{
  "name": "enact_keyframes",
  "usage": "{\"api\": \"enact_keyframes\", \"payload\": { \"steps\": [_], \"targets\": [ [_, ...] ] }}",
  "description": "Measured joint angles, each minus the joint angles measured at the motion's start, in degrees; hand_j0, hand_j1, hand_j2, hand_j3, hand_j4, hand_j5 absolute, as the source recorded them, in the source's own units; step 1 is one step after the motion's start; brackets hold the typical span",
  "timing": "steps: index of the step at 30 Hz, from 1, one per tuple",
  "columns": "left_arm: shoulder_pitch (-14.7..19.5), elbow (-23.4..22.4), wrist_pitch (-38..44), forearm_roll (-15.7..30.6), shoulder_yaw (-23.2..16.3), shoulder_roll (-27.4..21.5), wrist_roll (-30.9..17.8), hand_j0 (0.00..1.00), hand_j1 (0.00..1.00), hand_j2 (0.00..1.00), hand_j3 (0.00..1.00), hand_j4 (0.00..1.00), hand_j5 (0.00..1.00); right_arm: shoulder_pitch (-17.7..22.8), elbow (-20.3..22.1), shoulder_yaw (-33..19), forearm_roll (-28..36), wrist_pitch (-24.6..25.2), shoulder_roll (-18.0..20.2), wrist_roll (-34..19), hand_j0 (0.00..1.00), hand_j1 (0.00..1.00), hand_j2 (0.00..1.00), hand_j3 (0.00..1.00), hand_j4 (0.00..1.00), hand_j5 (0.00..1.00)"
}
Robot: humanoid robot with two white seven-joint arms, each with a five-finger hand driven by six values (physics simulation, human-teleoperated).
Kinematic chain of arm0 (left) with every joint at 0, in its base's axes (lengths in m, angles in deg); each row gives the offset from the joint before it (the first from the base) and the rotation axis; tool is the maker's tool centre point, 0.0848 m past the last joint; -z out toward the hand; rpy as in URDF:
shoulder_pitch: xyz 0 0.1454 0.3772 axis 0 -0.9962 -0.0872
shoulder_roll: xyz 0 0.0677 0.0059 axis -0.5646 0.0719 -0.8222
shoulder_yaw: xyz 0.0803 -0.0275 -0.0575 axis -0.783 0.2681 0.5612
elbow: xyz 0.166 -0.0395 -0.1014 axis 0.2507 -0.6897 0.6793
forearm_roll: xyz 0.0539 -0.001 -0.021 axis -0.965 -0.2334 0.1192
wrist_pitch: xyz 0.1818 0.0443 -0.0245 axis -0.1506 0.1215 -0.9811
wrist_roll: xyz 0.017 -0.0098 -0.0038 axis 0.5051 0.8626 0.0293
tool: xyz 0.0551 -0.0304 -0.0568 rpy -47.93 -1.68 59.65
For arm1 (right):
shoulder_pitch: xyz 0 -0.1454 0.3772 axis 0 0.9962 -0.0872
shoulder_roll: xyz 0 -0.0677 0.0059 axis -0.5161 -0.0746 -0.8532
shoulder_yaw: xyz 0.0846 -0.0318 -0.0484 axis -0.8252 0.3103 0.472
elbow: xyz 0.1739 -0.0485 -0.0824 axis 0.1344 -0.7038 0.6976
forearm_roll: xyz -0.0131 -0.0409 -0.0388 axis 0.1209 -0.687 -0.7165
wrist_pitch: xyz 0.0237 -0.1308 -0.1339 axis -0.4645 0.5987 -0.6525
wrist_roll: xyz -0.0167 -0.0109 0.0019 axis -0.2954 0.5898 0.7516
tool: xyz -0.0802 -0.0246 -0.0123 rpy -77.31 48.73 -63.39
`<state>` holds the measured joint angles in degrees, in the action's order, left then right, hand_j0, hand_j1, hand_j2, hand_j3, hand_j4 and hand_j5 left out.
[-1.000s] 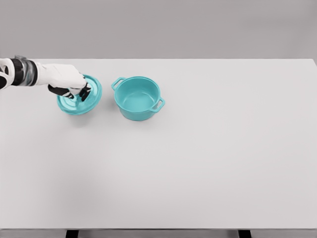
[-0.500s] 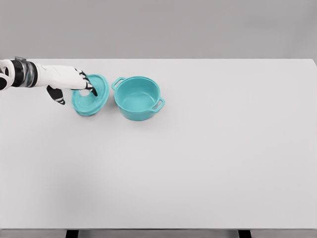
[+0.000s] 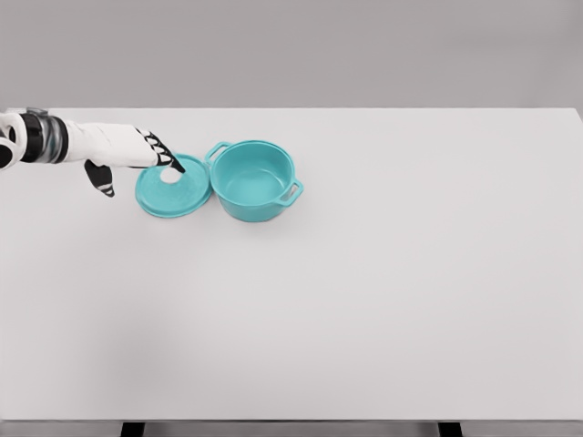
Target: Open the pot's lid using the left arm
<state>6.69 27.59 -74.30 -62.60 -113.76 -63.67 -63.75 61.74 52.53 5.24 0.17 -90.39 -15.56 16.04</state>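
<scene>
Two teal pieces sit near the far left of the white tabletop (image 3: 383, 300): the pot (image 3: 253, 179) and its lid (image 3: 173, 190). The pot stands upright and uncovered, its interior showing only bare teal walls and floor, with a loop handle at each side. The lid lies flat just left of the pot, its rim touching or nearly touching the pot's wall, its pale knob facing up. The left hand (image 3: 127, 153) reaches in over the lid's far edge, fingers (image 3: 169, 160) spread and relaxed, gripping nothing, the dark fingertips close beside the knob.
</scene>
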Motion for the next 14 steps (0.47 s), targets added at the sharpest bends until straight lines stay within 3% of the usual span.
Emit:
{"api": "enact_keyframes", "payload": {
  "steps": [5,9,14],
  "targets": [
    [-0.44,0.29,-1.56,0.91,0.22,-2.97,0.0,1.0,1.0,1.0,1.0,1.0,1.0,0.0,-0.01,0.0,0.0,0.0,0.0,0.01,1.0,1.0,1.0,1.0,1.0,1.0],
    [-0.79,-0.58,-3.41,7.5,0.67,-8.98,-0.02,1.0,1.0,1.0,1.0,1.0,1.0,0.0,0.0,0.0,0.0,0.0,0.0,0.0,1.0,1.0,1.0,1.0,1.0,1.0],
    [-1.32,-2.26,-3.96,10.16,0.75,-11.24,0.0,1.0,1.0,1.0,1.0,1.0,1.0,0.0,0.0,0.0,0.0,0.0,0.0,-0.02,1.0,1.0,1.0,1.0,1.0,1.0]
  ]
}}
